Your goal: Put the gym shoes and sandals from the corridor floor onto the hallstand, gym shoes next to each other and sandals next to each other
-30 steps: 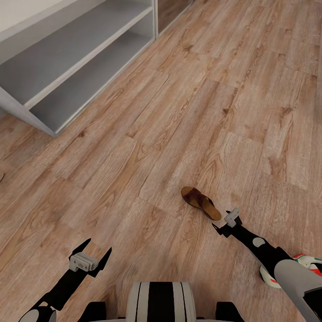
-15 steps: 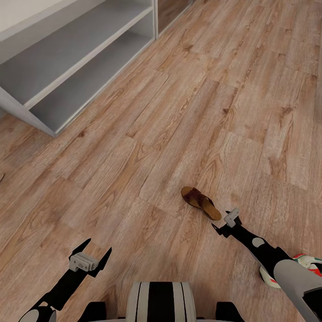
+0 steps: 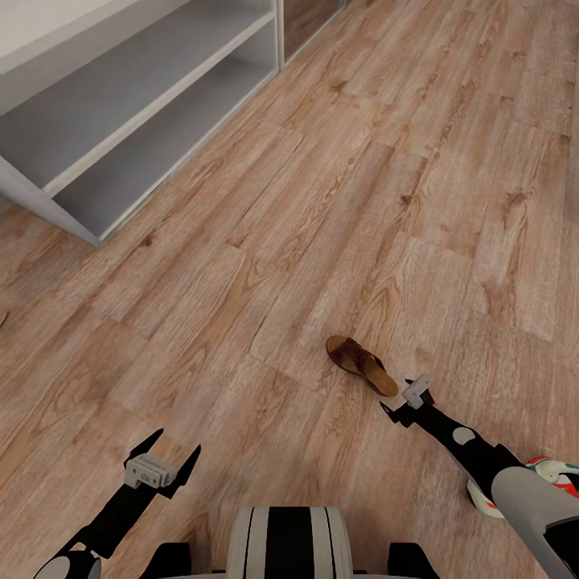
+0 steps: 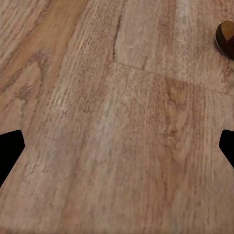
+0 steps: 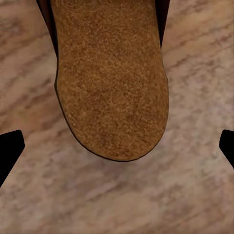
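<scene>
Head view: a dark brown leather sandal (image 3: 361, 365) lies on the light brown wood-plank floor (image 3: 322, 201), right gripper (image 3: 404, 404) just beside its heel, fingers apart; left gripper (image 3: 161, 465) spread. Right wrist view: tan footbed heel (image 5: 111, 78) between parted fingers (image 5: 9, 148).

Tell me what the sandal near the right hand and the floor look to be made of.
The sandal: a dark brown strap, leather by its look, and a tan footbed with a grainy, matte nap, perhaps suede or cork. The floor: light brown planks with wood grain and knots, low sheen; real wood or laminate, I can't tell.
</scene>
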You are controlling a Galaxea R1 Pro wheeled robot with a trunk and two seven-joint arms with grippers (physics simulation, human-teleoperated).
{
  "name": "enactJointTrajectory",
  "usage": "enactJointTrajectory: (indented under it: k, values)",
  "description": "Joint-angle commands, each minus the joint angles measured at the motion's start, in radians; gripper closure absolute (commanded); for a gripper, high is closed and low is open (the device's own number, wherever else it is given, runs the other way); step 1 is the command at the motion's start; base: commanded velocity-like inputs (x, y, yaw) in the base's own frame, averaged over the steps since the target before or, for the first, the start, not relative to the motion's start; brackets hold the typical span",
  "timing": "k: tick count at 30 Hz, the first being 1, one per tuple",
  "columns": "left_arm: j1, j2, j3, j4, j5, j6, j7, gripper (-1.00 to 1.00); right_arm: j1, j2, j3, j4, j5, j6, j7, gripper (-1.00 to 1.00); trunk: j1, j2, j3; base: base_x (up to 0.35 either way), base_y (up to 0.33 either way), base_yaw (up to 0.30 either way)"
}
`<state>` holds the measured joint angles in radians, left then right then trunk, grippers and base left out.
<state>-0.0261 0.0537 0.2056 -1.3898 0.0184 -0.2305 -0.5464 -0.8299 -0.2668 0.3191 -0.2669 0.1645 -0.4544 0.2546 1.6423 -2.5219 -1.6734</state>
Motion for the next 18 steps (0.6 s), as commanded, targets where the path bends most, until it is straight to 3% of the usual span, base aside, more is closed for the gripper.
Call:
enactJointTrajectory:
  k: [1,18]
  values:
    - [0.0,0.0,0.0,0.0,0.0,0.0,0.0,-1.0,0.0,0.0,0.0,0.0,0.0,0.0,0.0,-1.0,0.0,0.0,0.0,0.034,0.0,0.0]
    - [0.0,0.0,0.0,0.0,0.0,-0.001,0.0,-1.0,0.0,0.001,0.0,0.0,0.0,0.0,0.0,-1.0,0.0,0.0,0.0,0.058,0.0,0.0]
